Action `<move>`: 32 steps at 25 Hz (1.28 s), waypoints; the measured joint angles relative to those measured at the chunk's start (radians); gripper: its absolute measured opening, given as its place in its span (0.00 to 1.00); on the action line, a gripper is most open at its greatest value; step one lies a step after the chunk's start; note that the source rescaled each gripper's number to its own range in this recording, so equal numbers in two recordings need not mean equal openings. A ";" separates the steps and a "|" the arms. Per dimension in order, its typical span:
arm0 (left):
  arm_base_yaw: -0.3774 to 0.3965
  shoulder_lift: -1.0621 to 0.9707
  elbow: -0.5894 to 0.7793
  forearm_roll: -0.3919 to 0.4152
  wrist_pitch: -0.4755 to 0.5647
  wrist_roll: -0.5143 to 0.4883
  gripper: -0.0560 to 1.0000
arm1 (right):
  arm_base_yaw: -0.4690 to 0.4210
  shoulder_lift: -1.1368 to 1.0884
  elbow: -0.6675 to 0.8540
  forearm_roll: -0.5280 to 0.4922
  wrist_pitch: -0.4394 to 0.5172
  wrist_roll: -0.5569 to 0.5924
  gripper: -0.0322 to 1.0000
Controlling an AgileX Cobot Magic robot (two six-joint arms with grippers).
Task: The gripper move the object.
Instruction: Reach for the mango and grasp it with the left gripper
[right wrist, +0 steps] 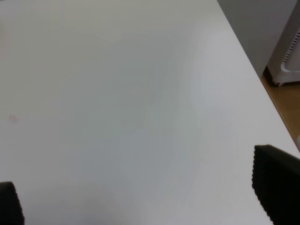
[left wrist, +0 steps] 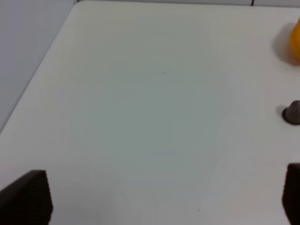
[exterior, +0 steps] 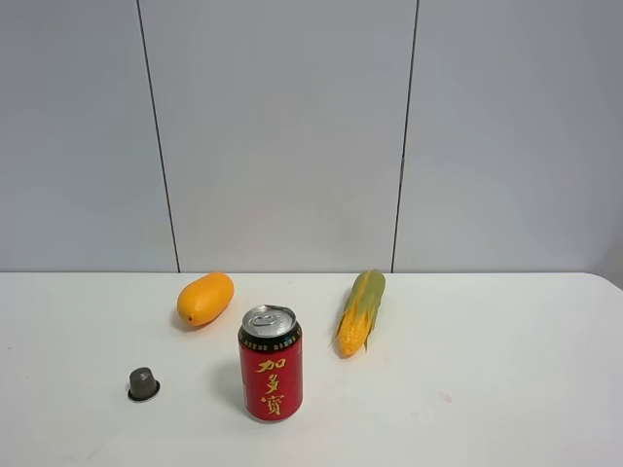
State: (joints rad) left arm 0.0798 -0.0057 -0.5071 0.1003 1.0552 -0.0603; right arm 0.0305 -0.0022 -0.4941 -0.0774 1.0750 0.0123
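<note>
On the white table: the mango lies on its side toward the rear left, untouched and well apart from both grippers.
Neighbouring items: a red can stands upright in front of the mango and to its right. A corn cob lies right of the can. A small grey capsule sits at front left. None of them touch.
Task step: judged as the start of the approach. The mango is ungrasped and neither arm appears in the high view.
Left gripper: jaws set wide apart and holding nothing. Only the dark fingertips show in the wrist view.
Left arm pose: held above bare tabletop, with the camera angled down at the surface. Only a sliver of the mango shows at the margin of this view, with the capsule near it.
Right gripper: jaws likewise wide apart and empty.
Right arm pose: held above bare table close to the table's right edge, with floor visible beyond. No task item is in its view.
Arm selection: the left arm appears better placed, since the mango lies on its side.
Next move: swing the left gripper toward the mango, centre the open jaws across its narrow width, descend, then close.
Caution: the smooth oval may roll or slip under an off-centre grip. The capsule lies near the likely path.
</note>
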 joint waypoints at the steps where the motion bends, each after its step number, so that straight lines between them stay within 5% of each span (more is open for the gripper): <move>1: 0.000 0.000 0.000 0.000 0.000 0.000 1.00 | 0.000 0.000 0.000 0.000 0.000 0.000 1.00; 32: 0.000 0.022 -0.006 -0.002 -0.002 0.027 1.00 | 0.000 0.000 0.000 0.000 0.000 0.000 1.00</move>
State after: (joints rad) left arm 0.0798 0.0166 -0.5131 0.0982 1.0528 -0.0338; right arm 0.0305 -0.0022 -0.4941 -0.0774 1.0750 0.0123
